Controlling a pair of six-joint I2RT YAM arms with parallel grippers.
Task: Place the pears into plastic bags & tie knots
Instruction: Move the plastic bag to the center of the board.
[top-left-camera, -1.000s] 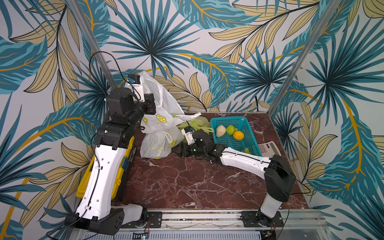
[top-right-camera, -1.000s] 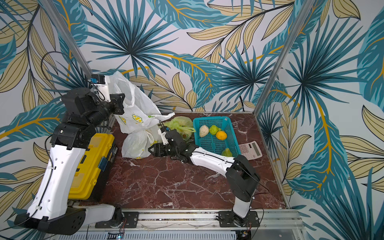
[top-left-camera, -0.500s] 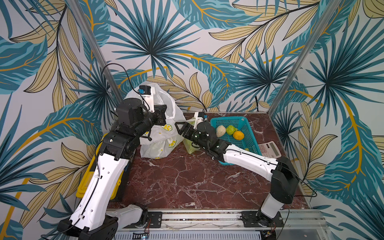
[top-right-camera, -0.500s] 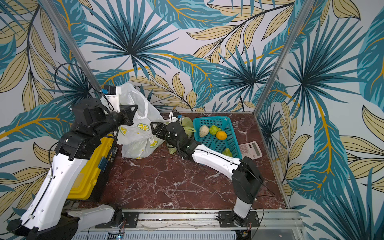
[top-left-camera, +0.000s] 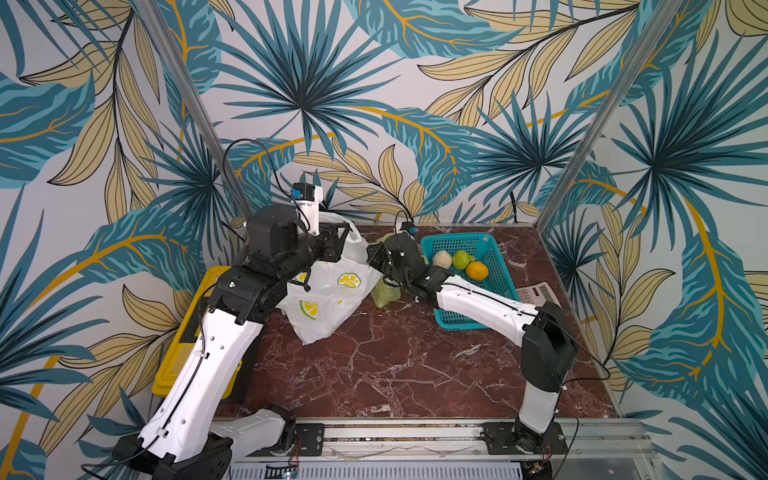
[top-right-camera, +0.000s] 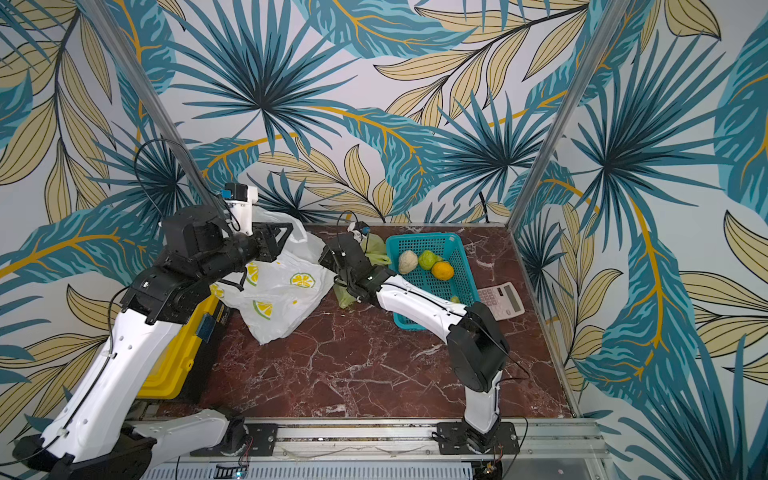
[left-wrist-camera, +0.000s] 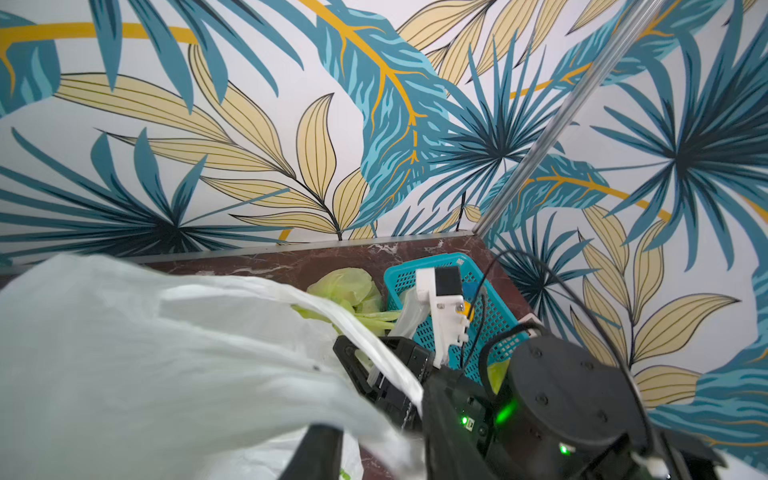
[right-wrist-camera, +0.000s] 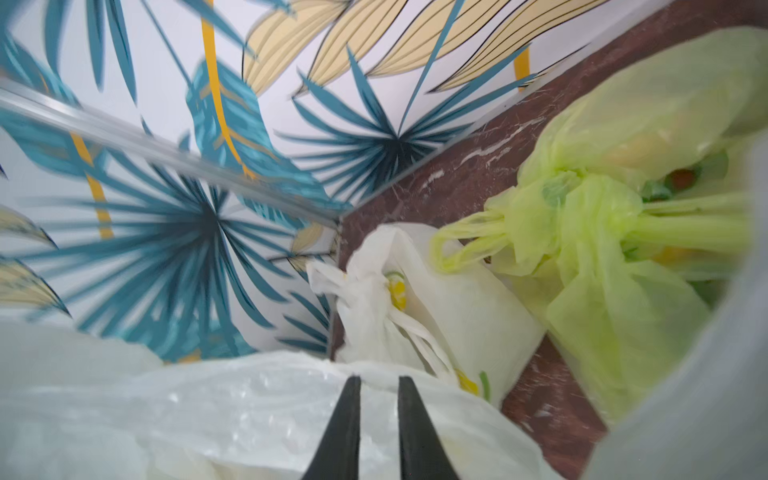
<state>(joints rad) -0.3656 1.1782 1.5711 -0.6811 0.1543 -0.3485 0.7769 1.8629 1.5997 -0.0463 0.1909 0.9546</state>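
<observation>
Got both arms bent up from the front rail, wrists facing each other over the white bag (top-left-camera: 328, 299). Got the left gripper (top-left-camera: 340, 243) partly open, half buried in plastic. Seeing the right gripper (right-wrist-camera: 376, 380) nearly pressed together on that bag's edge. Behind: tied green bag (right-wrist-camera: 602, 249), then pears (top-left-camera: 441, 259) in the basket (top-left-camera: 494, 249).

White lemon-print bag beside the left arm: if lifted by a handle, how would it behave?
Probably floppy: the white lemon-print bag hangs slumped and creased from the grippers. Likely slippery, since the film looks thin and glossy. Its weight is unclear; contents are hidden.
</observation>
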